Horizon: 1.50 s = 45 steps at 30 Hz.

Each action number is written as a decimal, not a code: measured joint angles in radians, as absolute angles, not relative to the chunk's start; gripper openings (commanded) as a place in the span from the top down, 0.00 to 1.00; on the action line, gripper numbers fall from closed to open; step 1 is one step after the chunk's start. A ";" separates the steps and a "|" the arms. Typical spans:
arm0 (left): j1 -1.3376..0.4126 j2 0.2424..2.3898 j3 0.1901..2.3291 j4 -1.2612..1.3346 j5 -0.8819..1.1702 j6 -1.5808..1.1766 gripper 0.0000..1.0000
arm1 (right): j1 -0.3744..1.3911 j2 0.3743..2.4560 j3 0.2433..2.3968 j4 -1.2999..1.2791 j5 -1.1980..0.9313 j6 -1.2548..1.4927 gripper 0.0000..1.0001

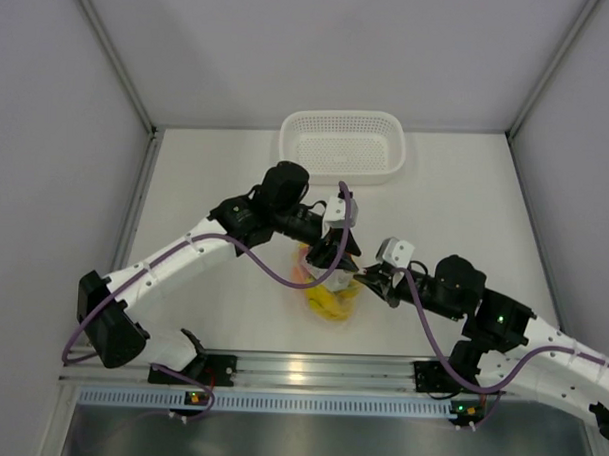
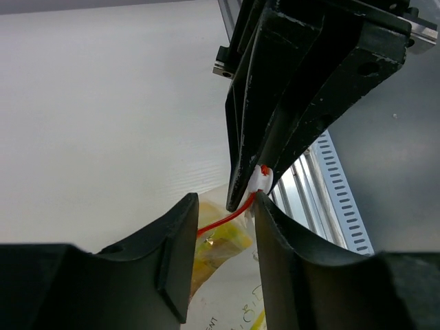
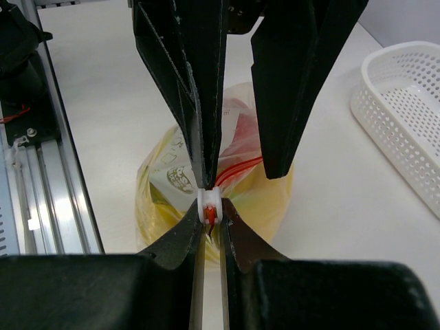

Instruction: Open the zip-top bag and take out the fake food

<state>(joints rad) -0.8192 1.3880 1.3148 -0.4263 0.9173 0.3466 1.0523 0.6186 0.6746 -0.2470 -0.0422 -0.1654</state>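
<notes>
Over tabletop point(image 1: 466, 194) centre, right end effector point(image 3: 210, 218) clamps slider point(image 3: 209, 203) of zip-top bag point(image 3: 158, 172); zip strip point(image 2: 220, 221) runs between parted fingers point(image 2: 175, 254) of left end effector point(image 2: 225, 206).

White table point(image 1: 466, 194), pale grey walls point(image 1: 49, 99).

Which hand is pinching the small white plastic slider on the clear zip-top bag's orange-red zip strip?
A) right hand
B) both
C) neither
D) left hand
A: the right wrist view shows the right hand closed on the small white plastic slider, while the fingers of the left hand stand apart.
</notes>
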 measured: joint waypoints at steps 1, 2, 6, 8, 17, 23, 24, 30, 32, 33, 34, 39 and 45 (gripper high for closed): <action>-0.819 1.391 1.315 -0.426 0.918 0.348 0.60 | 1.052 0.617 0.675 -0.249 -0.041 -0.165 1.00; -0.819 1.393 1.314 -0.426 0.923 0.350 0.60 | 1.052 0.616 0.675 -0.251 -0.041 -0.165 1.00; -0.819 1.393 1.309 -0.424 0.923 0.356 0.54 | 1.051 0.617 0.675 -0.255 -0.037 -0.165 1.00; -0.819 1.393 1.304 -0.421 0.922 0.360 0.53 | 1.051 0.617 0.675 -0.255 -0.037 -0.165 1.00; -0.819 1.401 1.288 -0.419 0.923 0.369 0.68 | 1.051 0.616 0.675 -0.256 -0.029 -0.165 1.00; -0.820 1.415 1.288 -0.424 0.957 0.368 1.00 | 1.051 0.616 0.675 -0.263 0.001 -0.165 1.00; -0.820 1.416 1.288 -0.425 0.958 0.368 1.00 | 1.051 0.616 0.675 -0.265 0.003 -0.165 1.00; -0.825 1.412 1.288 -0.422 0.921 0.368 1.00 | 1.051 0.615 0.673 -0.265 0.022 -0.155 0.68; -0.828 1.403 1.288 -0.421 0.874 0.366 1.00 | 1.051 0.601 0.663 -0.256 0.025 -0.145 0.57; -0.827 1.398 1.289 -0.421 0.850 0.365 1.00 | 1.051 0.587 0.657 -0.249 0.026 -0.136 0.57; -0.827 1.395 1.291 -0.421 0.828 0.364 1.00 | 1.051 0.566 0.647 -0.237 0.029 -0.126 0.55; -0.825 1.370 1.309 -0.426 0.748 0.345 1.00 | 1.051 0.498 0.609 -0.167 0.037 -0.059 0.49; -0.823 1.345 1.335 -0.427 0.711 0.311 1.00 | 1.051 0.551 0.608 -0.043 0.107 0.050 0.53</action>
